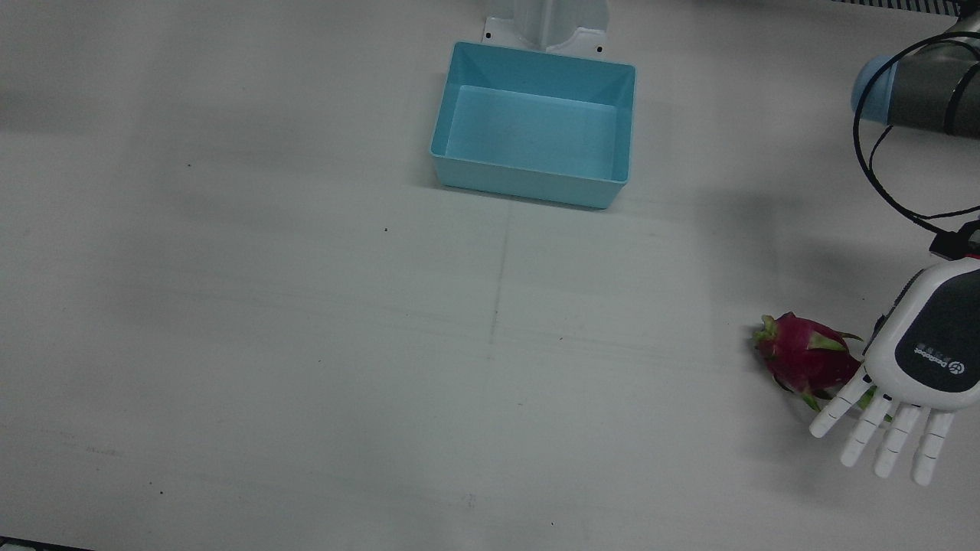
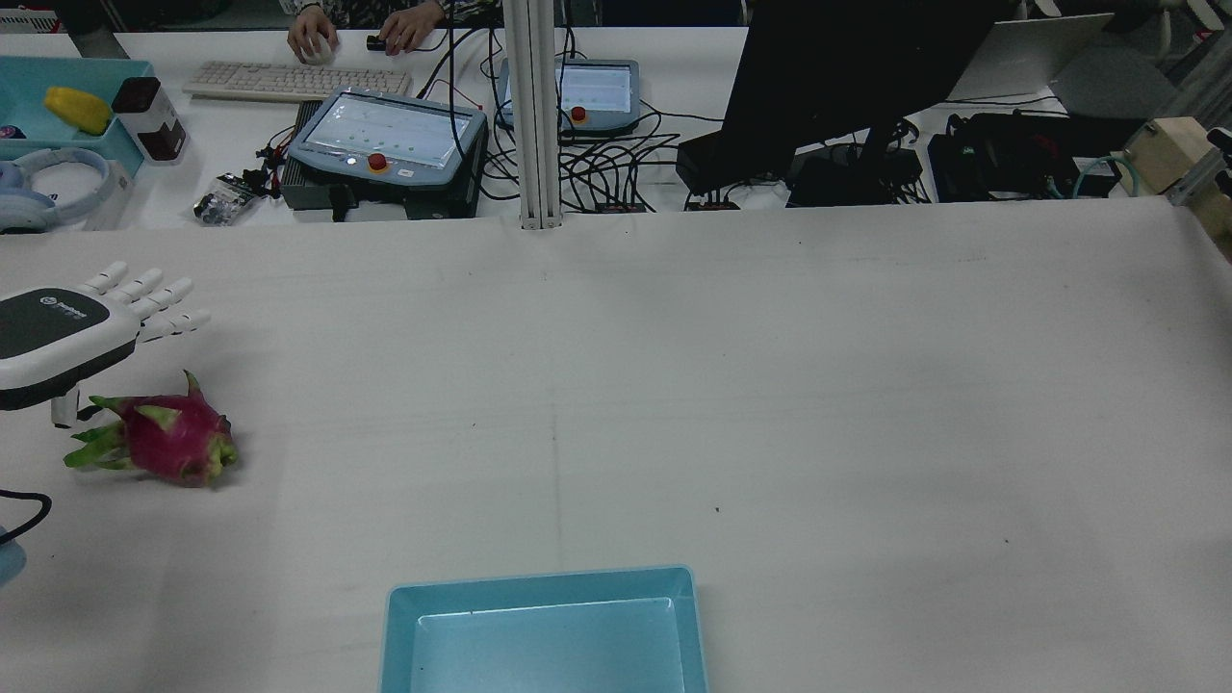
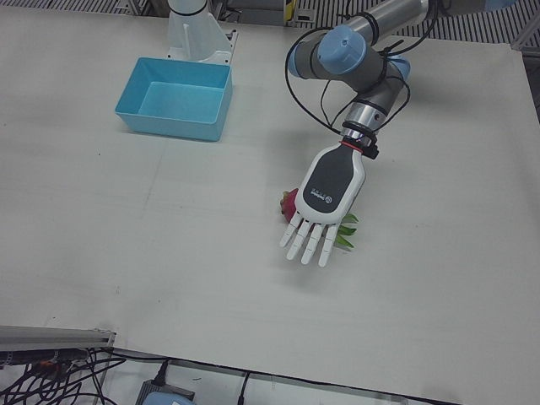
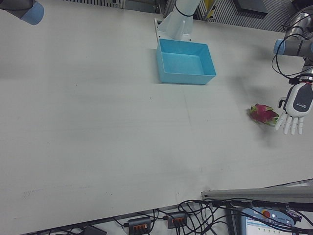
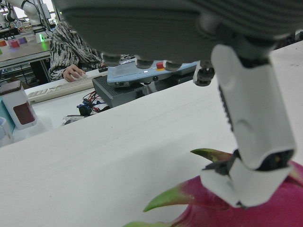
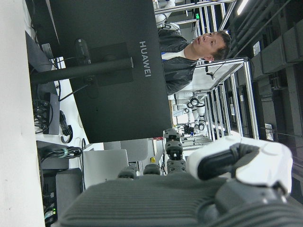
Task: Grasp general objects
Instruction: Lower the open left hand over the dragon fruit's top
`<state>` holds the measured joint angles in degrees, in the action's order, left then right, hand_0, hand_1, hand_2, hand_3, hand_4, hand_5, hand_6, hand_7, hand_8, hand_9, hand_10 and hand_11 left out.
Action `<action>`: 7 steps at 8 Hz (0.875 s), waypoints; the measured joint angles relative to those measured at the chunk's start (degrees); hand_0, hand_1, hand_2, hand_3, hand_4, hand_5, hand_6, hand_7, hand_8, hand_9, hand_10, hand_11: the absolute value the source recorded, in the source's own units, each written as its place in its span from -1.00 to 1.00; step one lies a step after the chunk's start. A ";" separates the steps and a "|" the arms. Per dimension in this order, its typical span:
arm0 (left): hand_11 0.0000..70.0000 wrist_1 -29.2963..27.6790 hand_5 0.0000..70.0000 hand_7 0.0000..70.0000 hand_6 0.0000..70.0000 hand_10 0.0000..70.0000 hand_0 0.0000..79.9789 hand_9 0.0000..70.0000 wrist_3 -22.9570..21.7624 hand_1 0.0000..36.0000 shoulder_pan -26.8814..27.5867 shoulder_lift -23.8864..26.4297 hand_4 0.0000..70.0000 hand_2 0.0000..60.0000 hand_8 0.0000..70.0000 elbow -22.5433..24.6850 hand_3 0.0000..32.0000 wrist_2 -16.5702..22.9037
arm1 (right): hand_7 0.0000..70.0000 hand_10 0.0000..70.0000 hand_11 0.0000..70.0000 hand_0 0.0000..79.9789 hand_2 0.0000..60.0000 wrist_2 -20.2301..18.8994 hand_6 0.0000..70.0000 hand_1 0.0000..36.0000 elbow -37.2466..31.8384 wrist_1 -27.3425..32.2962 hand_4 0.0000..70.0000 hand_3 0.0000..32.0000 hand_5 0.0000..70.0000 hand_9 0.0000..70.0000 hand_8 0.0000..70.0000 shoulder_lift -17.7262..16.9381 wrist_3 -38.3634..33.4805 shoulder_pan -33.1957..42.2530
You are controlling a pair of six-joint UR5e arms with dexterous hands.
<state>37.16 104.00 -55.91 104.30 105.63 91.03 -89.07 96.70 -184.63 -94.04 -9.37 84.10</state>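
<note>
A white desk (image 1: 306, 344) carries a blue bin (image 1: 534, 122) and a dragon fruit (image 1: 804, 357) near its edge. The left hand (image 1: 911, 367) hovers over the fruit, fingers spread, perhaps touching it. Monitors and cables crowd the bench (image 2: 674, 106) beyond.

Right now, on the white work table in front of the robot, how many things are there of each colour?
Pink-red: 1, the dragon fruit
Light blue: 1, the empty bin
Total: 2
</note>
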 measured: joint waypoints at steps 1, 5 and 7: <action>-1.00 -0.58 -1.00 -1.00 -1.00 -1.00 0.21 -1.00 0.13 0.35 0.06 -0.91 -1.00 0.08 -1.00 -0.11 -0.20 0.02 | -1.00 -1.00 -1.00 -1.00 -1.00 -0.03 -1.00 -1.00 0.00 -0.01 -1.00 -1.00 -1.00 -1.00 -1.00 0.00 -0.02 -0.01; -1.00 -1.49 -1.00 -1.00 -1.00 -1.00 0.17 -1.00 1.17 -0.11 0.42 -2.42 -1.00 -0.67 -1.00 -0.40 -0.12 0.00 | -1.00 -1.00 -1.00 -1.00 -1.00 0.03 -1.00 -1.00 0.06 -0.03 -1.00 -1.00 -1.00 -1.00 -1.00 0.00 0.03 -0.08; -1.00 -2.07 -1.00 -1.00 -1.00 -1.00 0.17 -1.00 1.39 0.19 0.55 -2.24 -1.00 0.02 -1.00 -0.93 -0.24 -0.08 | -1.00 -1.00 -1.00 -1.00 -1.00 0.03 -1.00 -1.00 0.02 -0.03 -1.00 -1.00 -1.00 -1.00 -1.00 0.00 0.05 -0.08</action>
<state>35.09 105.39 -55.36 102.06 104.70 90.95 -89.03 96.72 -184.66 -94.04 -9.32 84.02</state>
